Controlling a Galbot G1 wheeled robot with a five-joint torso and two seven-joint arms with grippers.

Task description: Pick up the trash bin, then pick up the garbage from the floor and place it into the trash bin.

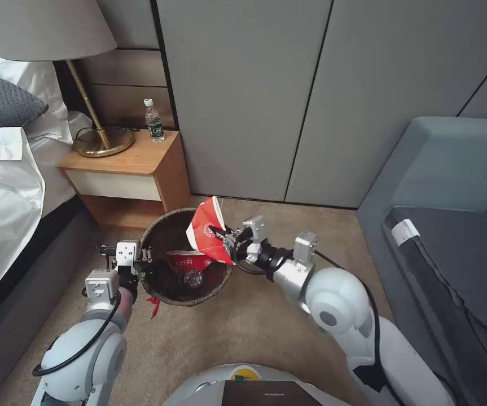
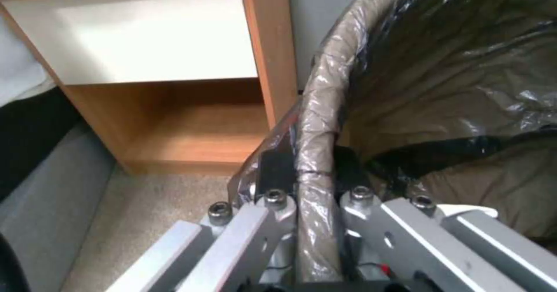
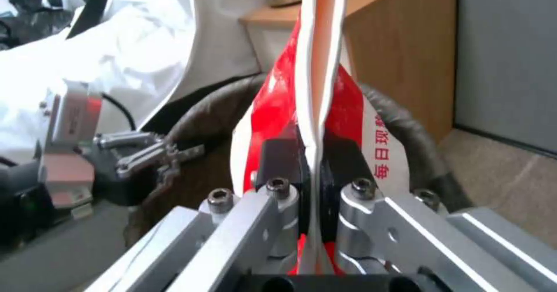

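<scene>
While left end effector [image 2: 313,170] pinches trash bin [image 1: 158,225] rim | right end effector [image 3: 313,161] clamps flattened cup [image 3: 316,65] above bin

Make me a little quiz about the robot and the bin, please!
1. True or false: the left gripper grips the bin's rim.
2. What does the right gripper hold? A) bottle B) red-and-white cup C) lamp
3. Fill in: the held cup hangs over the ____.

Key:
1. True: its fingers pinch the lined rim.
2. B.
3. Bin; another cup already lies inside.
</scene>
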